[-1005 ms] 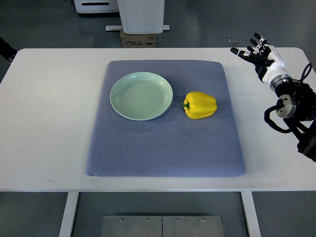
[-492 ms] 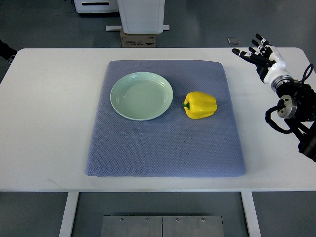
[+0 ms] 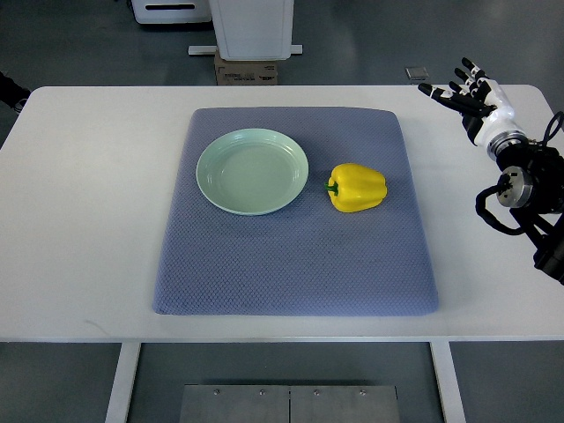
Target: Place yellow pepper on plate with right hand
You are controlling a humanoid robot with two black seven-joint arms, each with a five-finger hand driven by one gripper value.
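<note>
Hovering right hand (image 3: 471,92) spread, table (image 3: 79,211) far-right edge.

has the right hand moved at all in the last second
Yes. The right hand has drifted slightly right and toward the table's far right corner, away from the yellow pepper, which lies unmoved beside the plate.

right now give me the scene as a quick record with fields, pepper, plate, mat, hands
pepper: glossy yellow bell pepper, lying on its side, green stem toward the plate, just right of it with a narrow gap
plate: round pale green plate, empty, upper left part of the mat
mat: blue-grey quilted fabric mat on the white table
right hand: black and white robot hand, fingers spread, holding nothing, near the table's far right corner, well clear of the pepper
left hand: not in view
task state: pepper not yet grasped
</note>
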